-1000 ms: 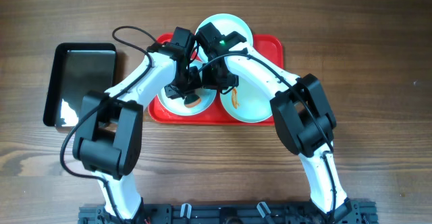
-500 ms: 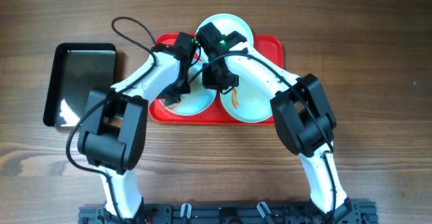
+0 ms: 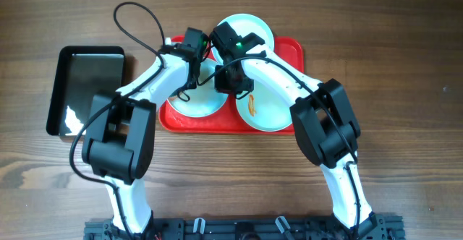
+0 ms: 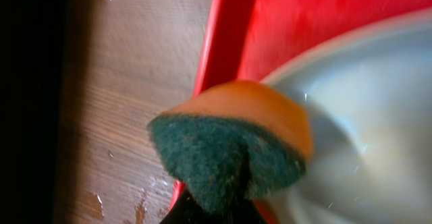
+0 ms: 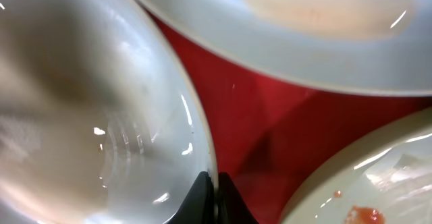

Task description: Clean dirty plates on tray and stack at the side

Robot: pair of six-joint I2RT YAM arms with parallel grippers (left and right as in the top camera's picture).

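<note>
Three pale mint-white plates lie on the red tray [image 3: 293,48]: a left plate [image 3: 206,104], a right plate [image 3: 271,110] with an orange smear, and a far plate [image 3: 249,27]. My left gripper [image 3: 189,81] is shut on an orange and green sponge [image 4: 229,150], which rests on the left plate's left edge [image 4: 378,116] by the tray rim [image 4: 223,28]. My right gripper [image 5: 212,190] is shut on the left plate's right rim [image 5: 202,150]. The right wrist view also shows the far plate [image 5: 324,21] with a faint smear and the right plate [image 5: 378,190].
A glossy black tray [image 3: 88,88] lies on the wooden table [image 3: 405,88] left of the red tray. A black cable [image 3: 134,19] loops above the left arm. Water drops sit on the wood [image 4: 121,183] beside the tray rim.
My left gripper has swept the sponge from the left plate's near part up to its far left edge. The orange smear on that plate is gone. The right gripper has stayed put.
</note>
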